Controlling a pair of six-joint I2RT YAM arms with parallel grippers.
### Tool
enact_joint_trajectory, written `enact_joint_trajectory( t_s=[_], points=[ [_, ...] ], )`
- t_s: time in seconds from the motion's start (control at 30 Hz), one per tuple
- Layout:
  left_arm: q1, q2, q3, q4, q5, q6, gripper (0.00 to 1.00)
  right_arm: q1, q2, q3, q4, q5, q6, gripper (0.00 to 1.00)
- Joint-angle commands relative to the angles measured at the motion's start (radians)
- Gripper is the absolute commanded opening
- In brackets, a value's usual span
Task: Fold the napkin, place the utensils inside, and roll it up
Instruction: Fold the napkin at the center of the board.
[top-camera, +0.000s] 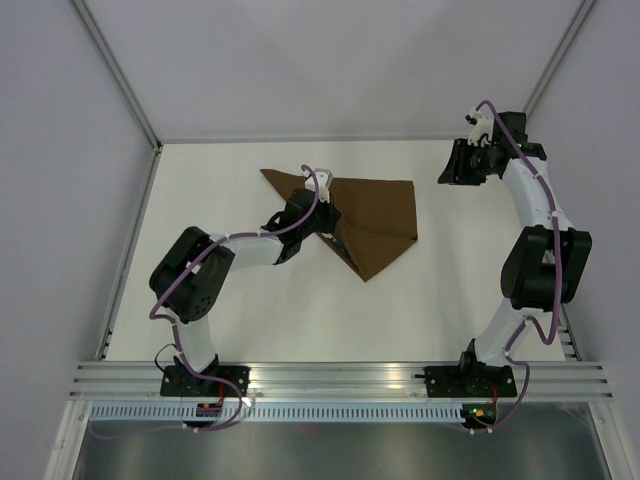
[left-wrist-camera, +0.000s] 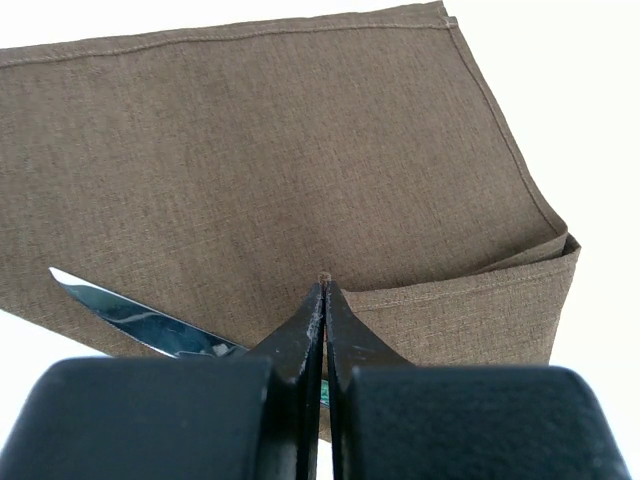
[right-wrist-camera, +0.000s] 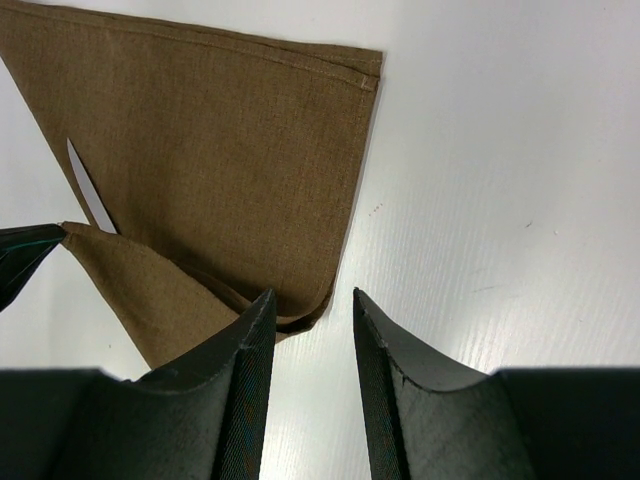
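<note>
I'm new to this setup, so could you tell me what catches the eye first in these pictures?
The brown napkin lies folded in the middle of the white table, with the left gripper pinched shut on the corner of a turned-over flap. A silver knife blade pokes out from under that flap. The right gripper hangs open to the napkin's right, holding nothing.

In the left wrist view the left fingers (left-wrist-camera: 295, 345) cover the handle of the knife (left-wrist-camera: 140, 320) but for a teal sliver between them, and the picture's left edge cuts off the napkin (left-wrist-camera: 300, 150). From the right wrist, a fold of the napkin hides all but a strip of blade, and the top left corner crops the cloth. From above, toward the bench's (top-camera: 230, 300) far edge, the left arm (top-camera: 250, 248) covers the napkin's left part; the knife there is too small to make out.
</note>
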Motion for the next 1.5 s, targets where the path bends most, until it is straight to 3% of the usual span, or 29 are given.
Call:
enact_joint_trajectory(
  t_s=[0.0,1.47],
  points=[
    [0.016,0.020,0.028,0.035,0.057,-0.050,0.02,-0.001,0.022,0.022,-0.008,0.009,-0.004,0.43],
    [0.034,0.077,0.051,0.097,0.137,-0.087,0.02,0.007,0.020,-0.013,0.010,0.038,-0.004,0.43]
  ],
)
